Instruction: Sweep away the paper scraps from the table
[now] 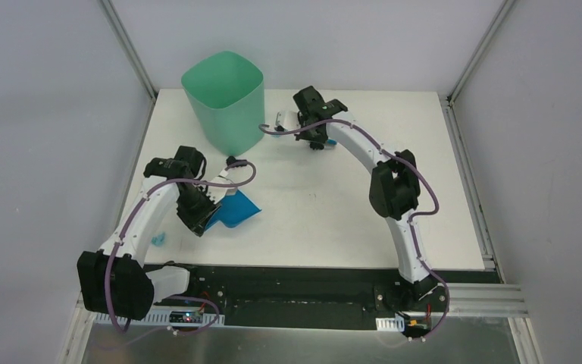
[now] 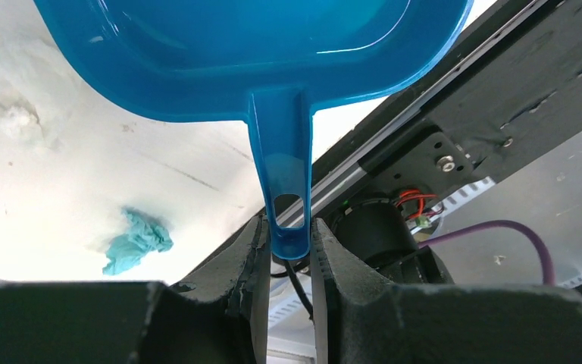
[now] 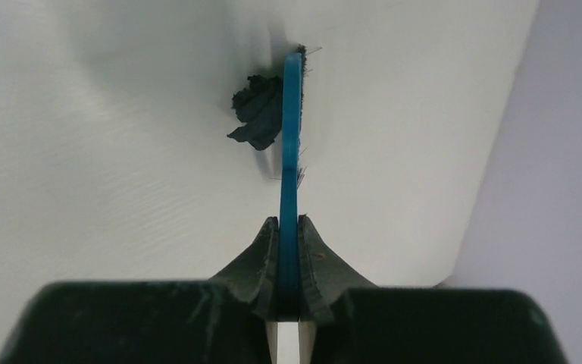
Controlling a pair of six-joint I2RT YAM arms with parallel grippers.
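Left wrist view shows the left jaws pinching the handle of the blue dustpan (image 2: 273, 61), with one teal paper scrap (image 2: 138, 241) lying on the white counter (image 2: 45, 152) near its front edge. The right jaws clamp the blue brush (image 3: 291, 152), with a dark scrap (image 3: 256, 114) touching its far end.

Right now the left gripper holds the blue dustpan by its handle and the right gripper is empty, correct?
Not quite. The left gripper does hold the blue dustpan by its handle, but the right gripper is not empty: the right wrist view shows it shut on the blue brush.
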